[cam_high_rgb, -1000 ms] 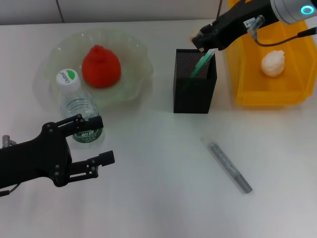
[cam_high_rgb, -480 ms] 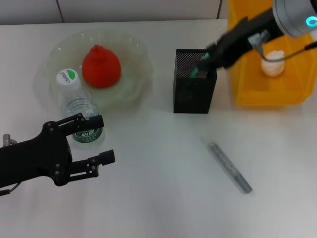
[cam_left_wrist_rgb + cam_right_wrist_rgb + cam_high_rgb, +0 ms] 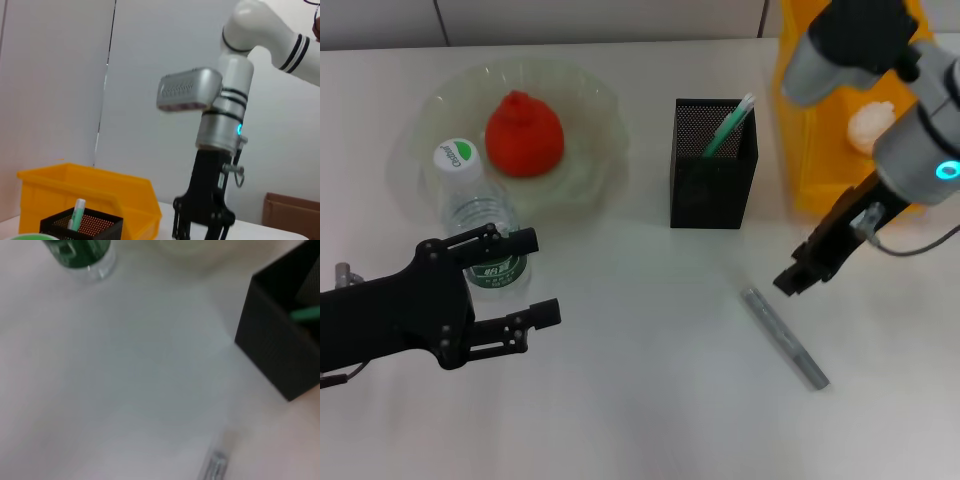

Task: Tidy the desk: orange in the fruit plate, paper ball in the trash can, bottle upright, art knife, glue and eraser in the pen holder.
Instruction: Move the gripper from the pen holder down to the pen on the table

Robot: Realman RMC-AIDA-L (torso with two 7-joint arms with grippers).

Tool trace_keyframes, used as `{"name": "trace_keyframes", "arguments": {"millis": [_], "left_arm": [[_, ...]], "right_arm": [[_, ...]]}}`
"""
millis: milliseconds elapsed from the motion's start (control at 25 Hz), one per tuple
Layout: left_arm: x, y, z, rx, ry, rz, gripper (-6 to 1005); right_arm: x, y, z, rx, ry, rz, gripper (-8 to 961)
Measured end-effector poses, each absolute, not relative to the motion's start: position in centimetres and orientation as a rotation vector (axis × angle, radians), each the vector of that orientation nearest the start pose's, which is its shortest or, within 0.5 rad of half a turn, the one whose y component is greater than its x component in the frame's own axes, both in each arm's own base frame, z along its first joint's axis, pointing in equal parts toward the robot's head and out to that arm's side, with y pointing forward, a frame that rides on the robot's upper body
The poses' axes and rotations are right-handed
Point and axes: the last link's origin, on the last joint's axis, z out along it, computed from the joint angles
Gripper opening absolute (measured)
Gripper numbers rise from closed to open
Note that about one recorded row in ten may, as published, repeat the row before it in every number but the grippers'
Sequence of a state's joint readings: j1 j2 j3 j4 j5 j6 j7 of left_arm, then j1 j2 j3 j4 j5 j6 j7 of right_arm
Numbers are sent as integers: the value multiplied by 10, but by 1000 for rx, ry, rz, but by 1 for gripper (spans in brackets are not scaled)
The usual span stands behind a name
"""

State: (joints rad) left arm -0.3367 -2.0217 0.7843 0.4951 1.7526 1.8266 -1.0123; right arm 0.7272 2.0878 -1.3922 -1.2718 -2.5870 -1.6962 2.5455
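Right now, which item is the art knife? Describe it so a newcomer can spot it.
Start at the pen holder mid-desk. Toward the robot and slightly right of it, the art knife lies flat on the table, just below the right gripper. It is the only slim grey stick.

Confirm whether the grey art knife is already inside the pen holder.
No. The art knife lies flat on the desk, apart from the pen holder, near the right end effector.

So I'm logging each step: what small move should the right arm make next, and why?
Probably lower the right gripper onto the grey art knife lying flat on the desk beside it; the gripper hangs beside the knife's far end, and the pen holder holds only a green stick.
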Motion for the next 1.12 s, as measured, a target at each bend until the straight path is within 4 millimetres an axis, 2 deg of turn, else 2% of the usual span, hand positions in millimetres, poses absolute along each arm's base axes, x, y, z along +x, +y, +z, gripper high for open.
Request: {"name": "trace_keyframes", "arguments": {"millis": [240,600,1120], "left_arm": [[-288,250,7,-2707,-364,-1058,802],[-288,249,6,-2705,-366,-1057,802],[-289,249,6,-2704,-370,-1054,802]], "right_arm": [[165,352,-43,-2736,870,-725,414],[165,354,-62,-2757,854,-767,413],[166,350,-70,-2770,807,-808,182]]}}
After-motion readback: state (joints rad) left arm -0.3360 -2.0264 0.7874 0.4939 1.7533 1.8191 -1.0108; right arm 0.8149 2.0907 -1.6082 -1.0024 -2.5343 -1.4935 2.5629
